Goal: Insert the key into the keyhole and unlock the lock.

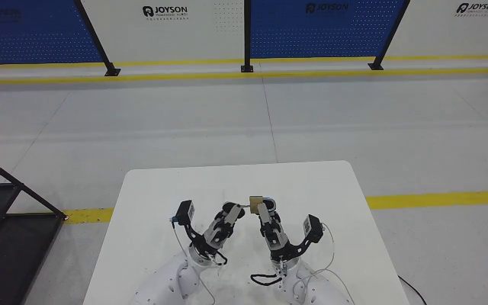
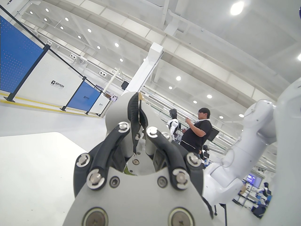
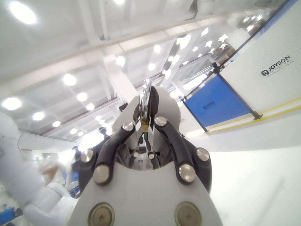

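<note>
Brass lock clamped in right hand, shackle pointing away from the wrist; left hand pinches the key.

Table: placed lower centre of the top view; barrier panels set behind it, along the upper edge.
Lock: held over table centre, clamped in right gripper.
Left gripper: stationed just left of lock; key pinched at its tip.
</note>
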Motion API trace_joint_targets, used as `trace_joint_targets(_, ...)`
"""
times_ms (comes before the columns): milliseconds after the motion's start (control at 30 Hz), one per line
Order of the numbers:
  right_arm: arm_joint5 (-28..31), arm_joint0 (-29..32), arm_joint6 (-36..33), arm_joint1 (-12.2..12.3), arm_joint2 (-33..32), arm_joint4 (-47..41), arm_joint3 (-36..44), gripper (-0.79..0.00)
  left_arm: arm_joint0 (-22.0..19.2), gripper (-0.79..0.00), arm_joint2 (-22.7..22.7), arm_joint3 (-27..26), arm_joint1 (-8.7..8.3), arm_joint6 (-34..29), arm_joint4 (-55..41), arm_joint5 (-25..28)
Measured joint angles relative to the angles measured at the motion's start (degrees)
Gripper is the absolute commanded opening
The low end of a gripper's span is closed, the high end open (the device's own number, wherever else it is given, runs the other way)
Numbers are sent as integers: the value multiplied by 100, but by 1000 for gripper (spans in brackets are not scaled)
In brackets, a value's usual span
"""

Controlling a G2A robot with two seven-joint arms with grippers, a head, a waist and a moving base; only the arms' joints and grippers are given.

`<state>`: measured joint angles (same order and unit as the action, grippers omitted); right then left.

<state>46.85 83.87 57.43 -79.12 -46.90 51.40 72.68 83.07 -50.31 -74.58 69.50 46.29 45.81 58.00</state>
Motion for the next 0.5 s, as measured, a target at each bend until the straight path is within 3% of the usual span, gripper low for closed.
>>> trace_joint_targets(500, -18, 6, -23, 0, -2, -13, 15, -785, -49, -785, 13, 78, 66, 0, 71, 0)
